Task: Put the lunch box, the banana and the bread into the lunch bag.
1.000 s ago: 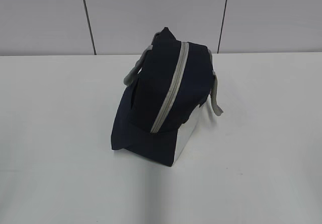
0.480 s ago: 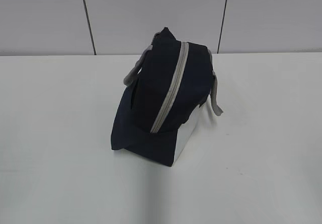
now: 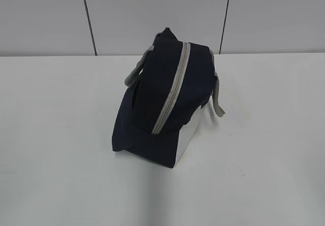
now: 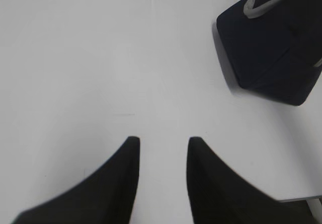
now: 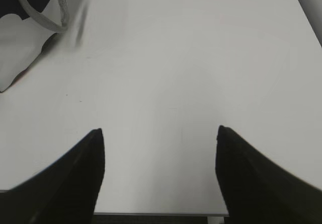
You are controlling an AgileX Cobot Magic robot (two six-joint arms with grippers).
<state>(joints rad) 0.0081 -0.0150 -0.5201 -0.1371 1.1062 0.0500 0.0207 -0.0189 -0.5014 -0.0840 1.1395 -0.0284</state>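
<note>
The dark navy fabric lunch bag (image 3: pixel 165 91) is zipped shut off to the side of both empty pincers, the left pincer (image 4: pixel 162 142) a little apart and the right pincer (image 5: pixel 160 133) wide apart, no food is seen, so the job looks done.

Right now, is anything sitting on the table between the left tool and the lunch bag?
Nothing visible. In the left wrist view only bare white table lies between the left tool and the lunch bag, whose grey zipper looks closed.

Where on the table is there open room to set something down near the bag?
Bare table lies left of the lunch bag, right of its strap, and in front toward the near edge. Only the middle, where the bag sits, is taken.
</note>
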